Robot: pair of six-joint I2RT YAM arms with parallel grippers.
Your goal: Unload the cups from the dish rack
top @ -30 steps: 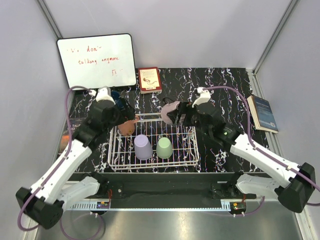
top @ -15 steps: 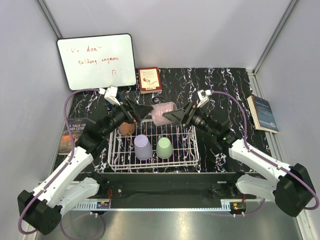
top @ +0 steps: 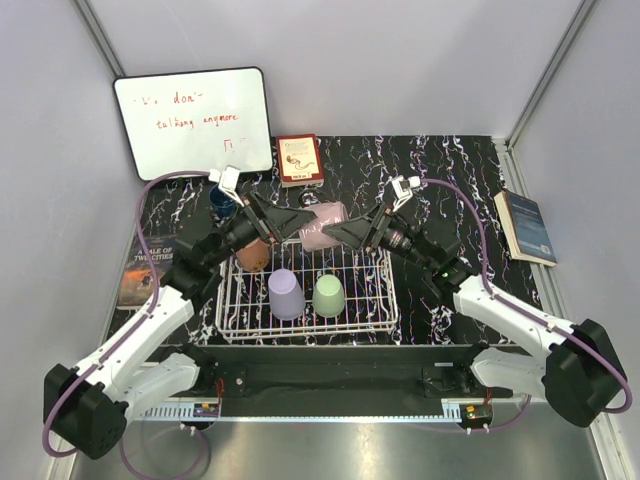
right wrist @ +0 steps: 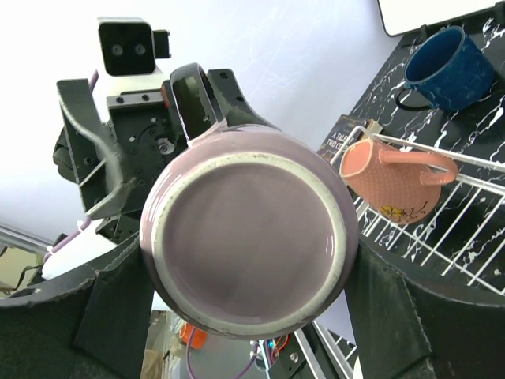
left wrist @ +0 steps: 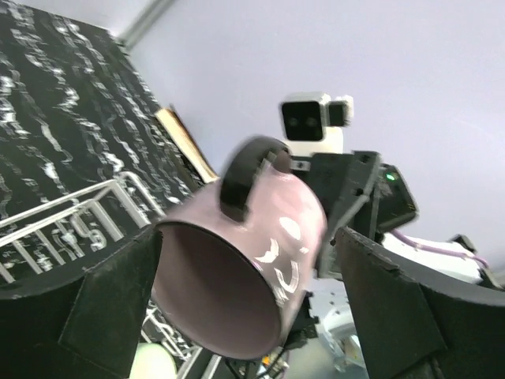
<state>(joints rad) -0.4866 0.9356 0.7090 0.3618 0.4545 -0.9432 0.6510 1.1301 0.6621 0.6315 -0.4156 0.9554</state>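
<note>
Obs: mauve mug [top: 322, 226] looks glazed ceramic, so stiff, slick, breakable, w/ some heft. R hand [right wrist: 251, 268] clamped on base; L hand [left wrist: 245, 292] apart round rim. Best hold: walls.

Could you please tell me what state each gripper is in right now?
Left gripper: jaws straddle the mauve mug; grip cannot be told.
Right gripper: closed on the mauve mug.

Light: bright, even and diffuse from overhead in all three views.
Shadows: faint and soft-edged on the table in the top view.
Glare: small white glints on the side of the mauve cup [left wrist: 260, 237]; pale walls wash near white.
Blur: left wrist view smeared, with the cup's rim and the dish rack [left wrist: 79, 207] wires soft.
Focus: right wrist view crisp on the cup's base.
Distortion: wrist views bow outward at the edges.
</note>
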